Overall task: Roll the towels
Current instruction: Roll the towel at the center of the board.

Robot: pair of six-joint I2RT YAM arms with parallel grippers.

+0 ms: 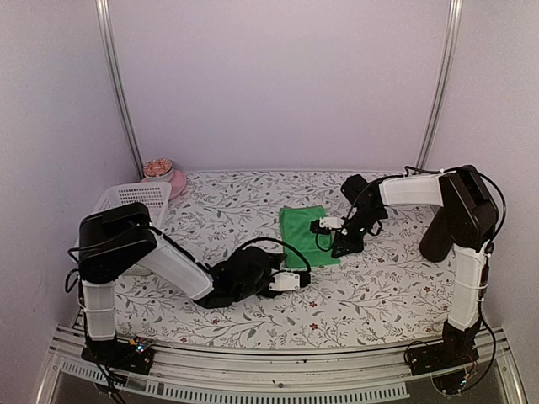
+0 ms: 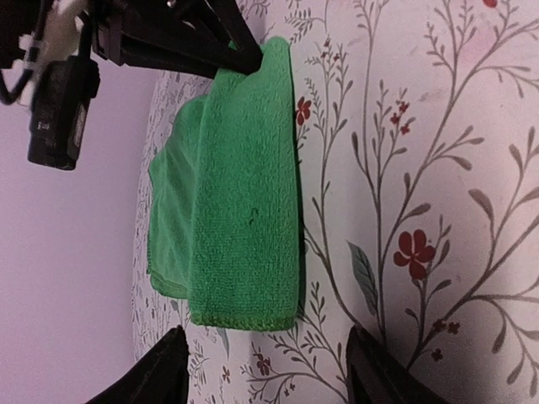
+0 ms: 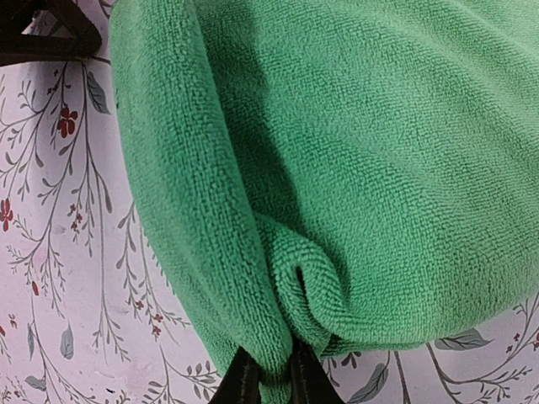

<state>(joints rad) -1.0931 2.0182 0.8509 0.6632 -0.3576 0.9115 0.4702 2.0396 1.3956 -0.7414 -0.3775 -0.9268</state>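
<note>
A bright green towel [image 1: 305, 234] lies partly folded on the floral tablecloth, right of the middle. My right gripper [image 1: 341, 247] is at its near right edge, shut on a bunched fold of the towel [image 3: 337, 143]; the right gripper [image 3: 274, 383] has the cloth squeezed between its dark fingertips. My left gripper [image 1: 293, 273] sits low at the towel's near end. In the left wrist view the left gripper [image 2: 265, 374] is open, its fingers [image 2: 160, 374] wide apart just short of the towel's [image 2: 244, 194] hemmed end and touching nothing. The right gripper's fingers [image 2: 210, 46] show at the towel's far end.
A white mesh basket [image 1: 135, 200] stands at the back left with a pink bowl [image 1: 164, 177] behind it. Metal posts [image 1: 118, 84] rise at both back corners. The floral cloth [image 1: 253, 320] covers the table to its near edge.
</note>
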